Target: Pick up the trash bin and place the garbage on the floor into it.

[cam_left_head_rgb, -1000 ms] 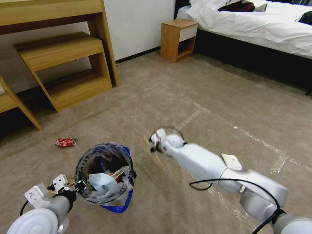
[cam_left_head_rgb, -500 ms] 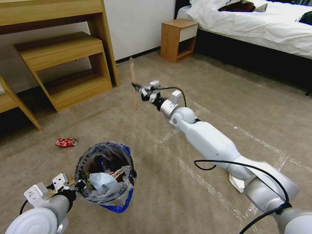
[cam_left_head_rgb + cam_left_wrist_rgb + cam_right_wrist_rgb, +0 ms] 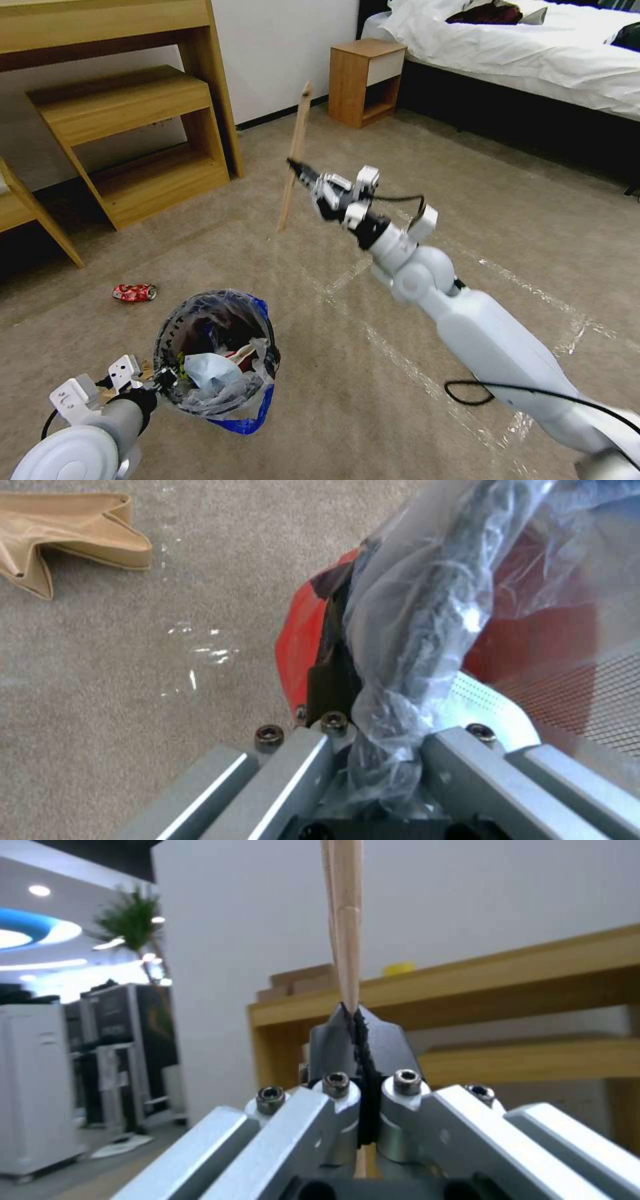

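Right gripper: I see my right gripper (image 3: 298, 168) raised above the carpet at about 12 o'clock from the bin, the arm stretched forward from the 4 o'clock corner of the head view. Its jaws are pressed together on a wooden stick (image 3: 295, 156).
Wooden stick: it stands nearly upright, leaning slightly, pinched at about its middle so that it reaches above and below the fingertips. In the right wrist view the stick (image 3: 343, 915) rises out of the closed black pads.
Left gripper: my left gripper (image 3: 162, 381) sits at the 9 o'clock side of the trash bin (image 3: 215, 353), low in the head view. In the left wrist view its jaws pinch the bin's rim with the bunched clear bag (image 3: 407, 645) between them.
Trash bin: the bin is at about 7 o'clock in the head view, with its opening facing up. Inside lie a pale blue face mask (image 3: 212, 372) and other litter that I cannot make out.
Floor: on the beige carpet (image 3: 433, 200) a crushed red can (image 3: 135, 292) lies at about 10 o'clock from the bin, apart from it. Shiny tape lines (image 3: 400, 360) cross the carpet under my right arm.
Cardboard: a folded tan piece (image 3: 60, 535) lies on the carpet in the left wrist view, apart from the bin's red wall (image 3: 300, 640).
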{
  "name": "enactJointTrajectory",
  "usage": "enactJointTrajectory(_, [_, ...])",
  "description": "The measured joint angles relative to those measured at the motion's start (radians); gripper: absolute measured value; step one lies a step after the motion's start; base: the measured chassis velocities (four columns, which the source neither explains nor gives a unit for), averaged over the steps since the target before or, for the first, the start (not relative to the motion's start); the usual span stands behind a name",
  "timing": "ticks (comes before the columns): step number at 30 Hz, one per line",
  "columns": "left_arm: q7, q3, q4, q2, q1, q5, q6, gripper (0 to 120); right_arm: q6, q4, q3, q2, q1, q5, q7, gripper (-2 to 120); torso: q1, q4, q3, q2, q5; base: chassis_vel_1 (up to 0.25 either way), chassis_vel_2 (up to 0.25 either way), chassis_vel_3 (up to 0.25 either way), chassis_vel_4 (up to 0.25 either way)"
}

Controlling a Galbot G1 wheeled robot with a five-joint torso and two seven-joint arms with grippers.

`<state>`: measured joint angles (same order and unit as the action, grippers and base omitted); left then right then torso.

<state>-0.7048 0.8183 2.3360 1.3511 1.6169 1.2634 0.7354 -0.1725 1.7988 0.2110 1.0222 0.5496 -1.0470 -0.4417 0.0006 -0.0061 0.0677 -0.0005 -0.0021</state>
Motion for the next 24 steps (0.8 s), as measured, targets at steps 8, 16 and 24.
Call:
enactJointTrajectory(8, [-0.002,0.000,0.001,0.000,0.000,-0.001,0.000,0,0.001,0.055,0.067,-0.017,0.072,0.014,-0.026,0,0.000,-0.0001,0.000,0.000,-0.0001,0.000,0.000,0.000,0.000])
enactJointTrajectory(16, [-0.002,-0.005,0.002,0.015,0.004,-0.013,0.000,0,-0.046,0.050,0.175,-0.008,0.111,0.067,-0.049,0,0.000,-0.0001,0.000,0.000,-0.0002,0.000,0.000,0.000,0.000])
enactJointTrajectory(24, [-0.001,-0.005,0.011,0.034,0.014,-0.026,0.000,0,-0.073,0.004,0.253,0.043,0.123,0.125,-0.050,0,0.000,0.0000,0.000,0.000,-0.0002,0.000,0.000,0.000,0.000])
